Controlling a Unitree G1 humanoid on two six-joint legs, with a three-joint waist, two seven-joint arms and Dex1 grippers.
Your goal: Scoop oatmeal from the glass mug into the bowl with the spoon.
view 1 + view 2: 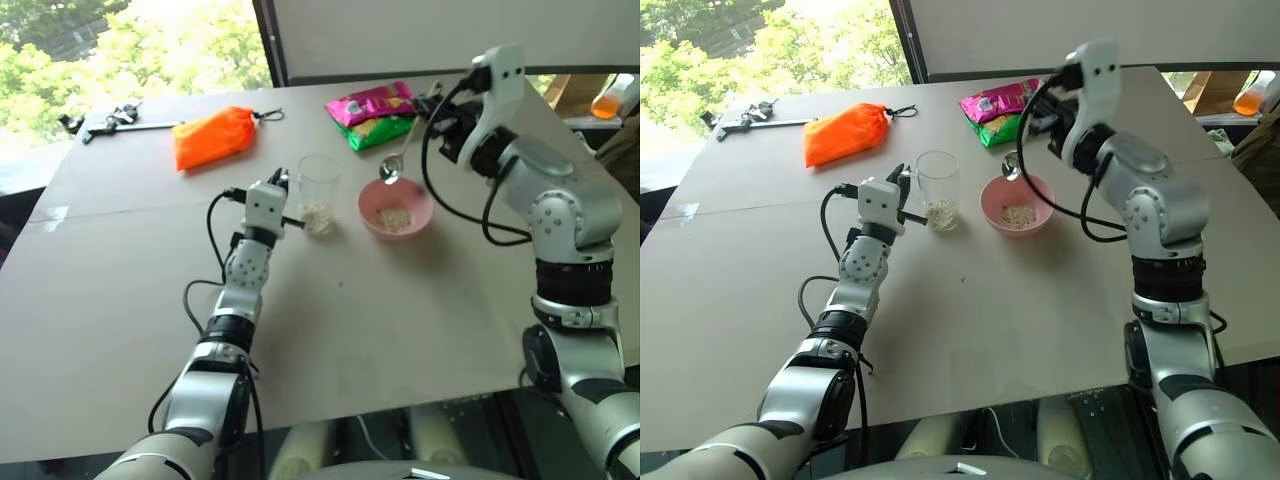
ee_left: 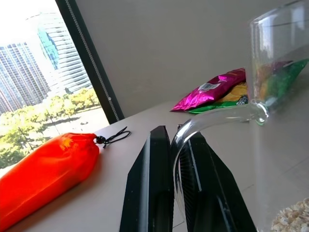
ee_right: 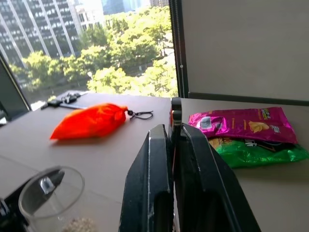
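Note:
The glass mug stands upright on the table with a little oatmeal at its bottom. My left gripper is shut on the mug's curved handle, level with the table. To the right of the mug sits the pink bowl, holding a small heap of oatmeal. My right gripper is shut on the spoon's thin handle and is raised beyond the bowl. The spoon hangs down with its oval end just above the bowl's far rim. I cannot tell whether it carries any oatmeal.
An orange pouch lies behind the mug. A pink and a green snack packet lie behind the bowl, under my right arm. A black and silver tool rests at the far left corner. An orange bottle stands off the table's right side.

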